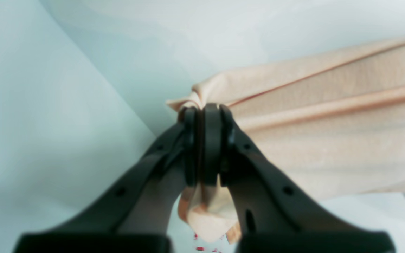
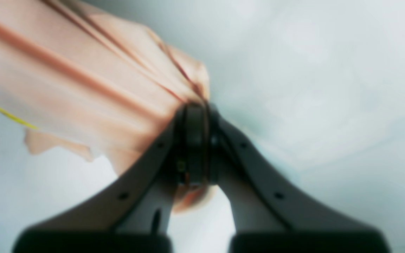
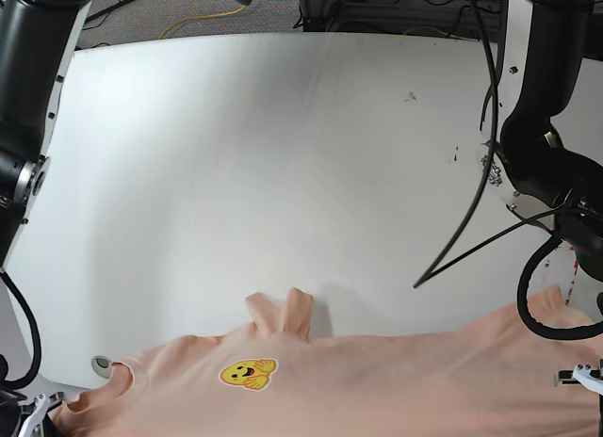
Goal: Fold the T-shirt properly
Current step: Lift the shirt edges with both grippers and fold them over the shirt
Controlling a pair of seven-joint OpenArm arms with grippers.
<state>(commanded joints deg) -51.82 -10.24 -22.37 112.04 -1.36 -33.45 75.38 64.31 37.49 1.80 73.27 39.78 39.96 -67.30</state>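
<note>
A white table (image 3: 283,154) fills most of the base view, with grey floor and a yellow cable (image 3: 203,18) seen beyond its far edge at 12 o'clock. The T-shirt (image 3: 377,380), peach-pink, is stretched across the near edge of the table from about 7 o'clock to 4 o'clock, and one sleeve (image 3: 283,315) is folded up onto the white surface near the middle. A yellow smiling-face emblem (image 3: 247,372) is printed on the chest, just right of the ribbed neck opening (image 3: 118,376); no writing can be read on it. In the left wrist view the left gripper (image 1: 204,112) is seen with its black jaws pressed together on a bunched edge of the cloth, which is pulled into taut ridges running off toward 2 o'clock, while a loose tuft hangs below the jaws toward 6 o'clock. Small red marks (image 1: 206,242) are visible beneath that tuft, too blurred to read. In the right wrist view the right gripper (image 2: 195,109) is likewise clamped on gathered fabric, with folds fanning out toward 10 o'clock and a thin yellow line (image 2: 5,112) crossing the cloth at 9 o'clock. Both wrist views are soft and out of focus.
</note>
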